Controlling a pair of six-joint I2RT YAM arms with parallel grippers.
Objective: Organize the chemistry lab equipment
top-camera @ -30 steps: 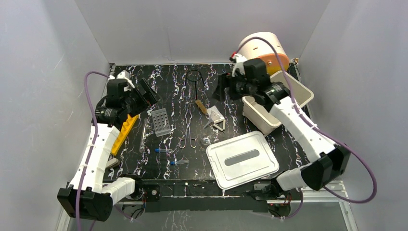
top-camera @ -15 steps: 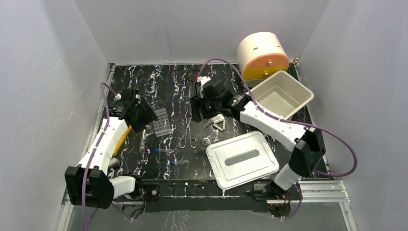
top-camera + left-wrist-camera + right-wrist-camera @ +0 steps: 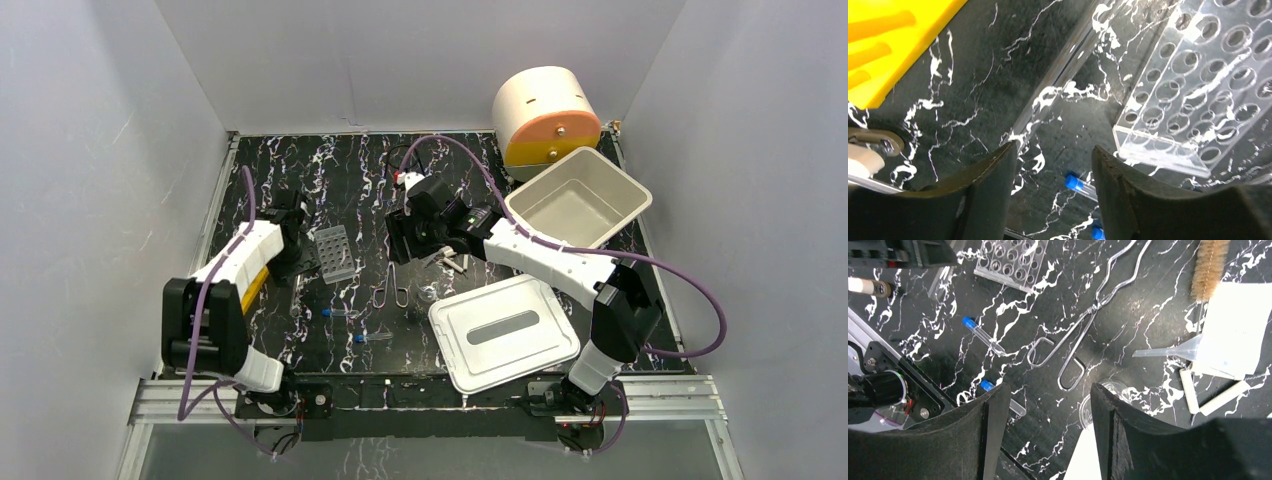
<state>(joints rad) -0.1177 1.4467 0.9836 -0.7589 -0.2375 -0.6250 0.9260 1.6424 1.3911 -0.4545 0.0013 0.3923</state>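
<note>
Metal scissor-like tongs (image 3: 392, 282) lie mid-table and show in the right wrist view (image 3: 1088, 325). My right gripper (image 3: 408, 238) hangs open and empty above them (image 3: 1048, 397). The clear tube rack (image 3: 335, 252) stands to the left. My left gripper (image 3: 290, 245) is open and empty beside it, low over the glass rod (image 3: 1058, 85). Two blue-capped clear tubes (image 3: 340, 313) (image 3: 980, 335) lie nearer the front, and one shows between the left fingers (image 3: 1075, 182). A white triangle (image 3: 1215, 395), a tan brush (image 3: 1208, 267) and a clear funnel (image 3: 1173, 351) lie right of the tongs. The black wire loop (image 3: 400, 158) is partly hidden.
An open cream bin (image 3: 580, 205) sits at the back right beside a cream and orange drum (image 3: 545, 115). A white lid (image 3: 503, 330) lies at the front right. A yellow block (image 3: 255, 280) lies at the left edge. A small glass dish (image 3: 1098, 407) touches the lid.
The right gripper has swung left from the bin and come down over the tongs. The left gripper has dropped down beside the rack, over the glass rod.
</note>
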